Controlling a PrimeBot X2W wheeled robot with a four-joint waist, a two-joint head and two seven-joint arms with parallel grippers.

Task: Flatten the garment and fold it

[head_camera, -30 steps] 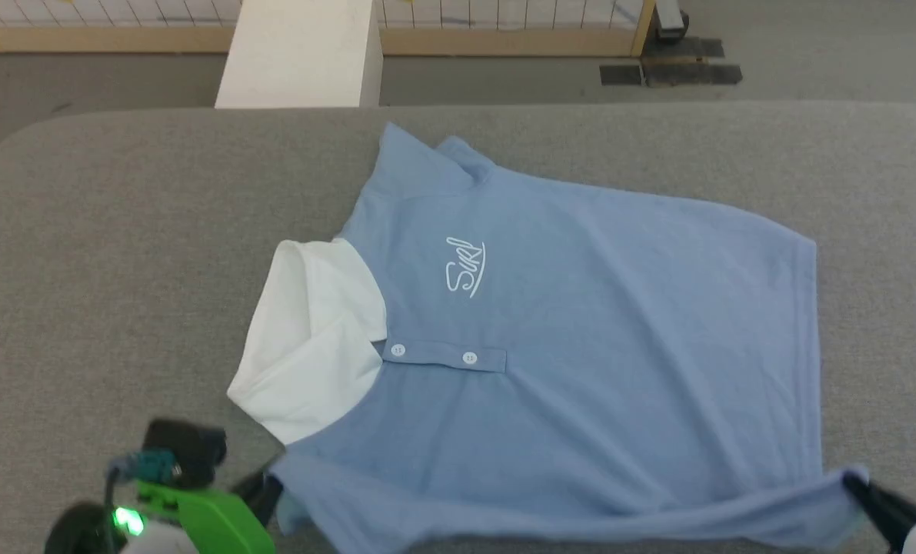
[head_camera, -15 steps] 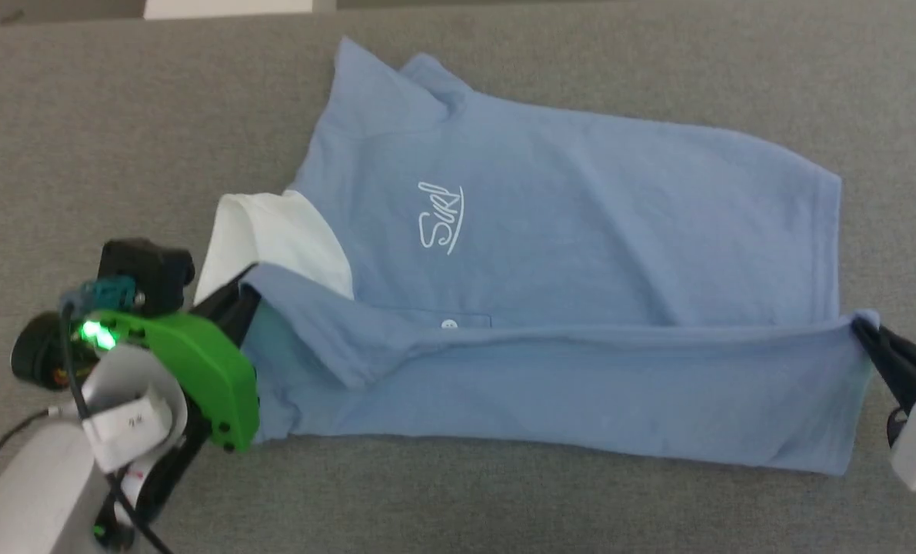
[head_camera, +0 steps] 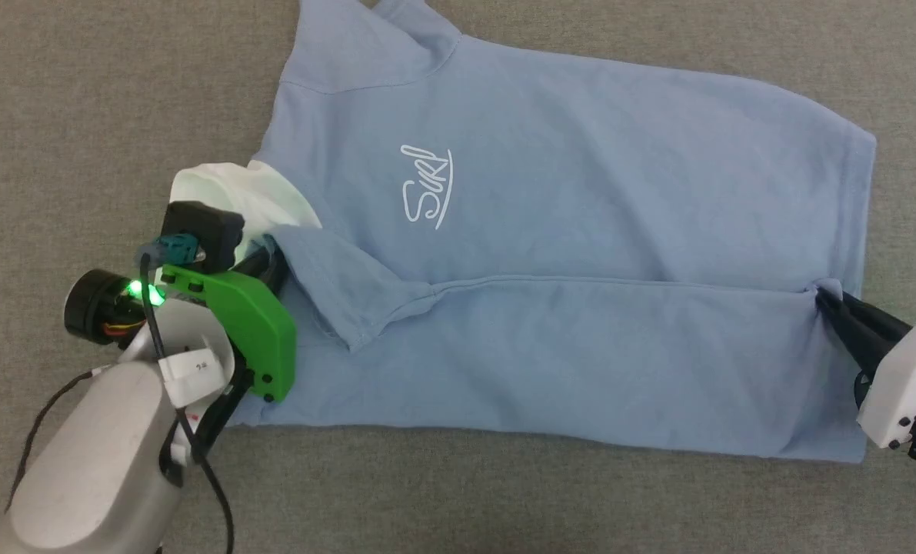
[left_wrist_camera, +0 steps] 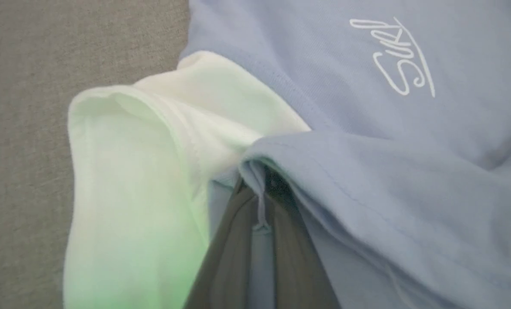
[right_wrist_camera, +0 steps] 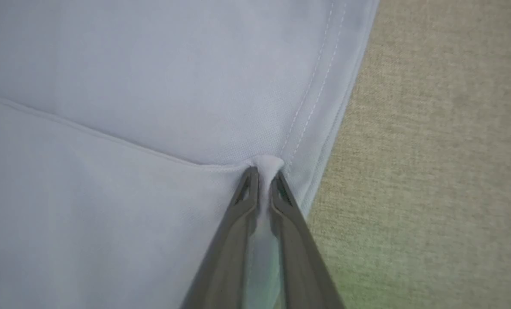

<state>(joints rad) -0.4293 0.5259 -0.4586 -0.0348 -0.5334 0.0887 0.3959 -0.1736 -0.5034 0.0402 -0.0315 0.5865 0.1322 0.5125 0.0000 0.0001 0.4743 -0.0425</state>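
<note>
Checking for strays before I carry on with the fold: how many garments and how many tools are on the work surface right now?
garment: 1
tools: 2 (left tool, right tool, each pinching the garment's edge)
total: 3

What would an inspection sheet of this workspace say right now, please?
Surface: grey fabric tabletop, flat.
Job's things: light blue garment, near edge folded up to its middle; white collar at its left end.
Clutter: nothing seen.
Grippers: left gripper pinches cloth beside the collar; right gripper pinches the fold's corner at the hem.
Cables: black cable running down the left arm.
Surroundings: nothing seen.
</note>
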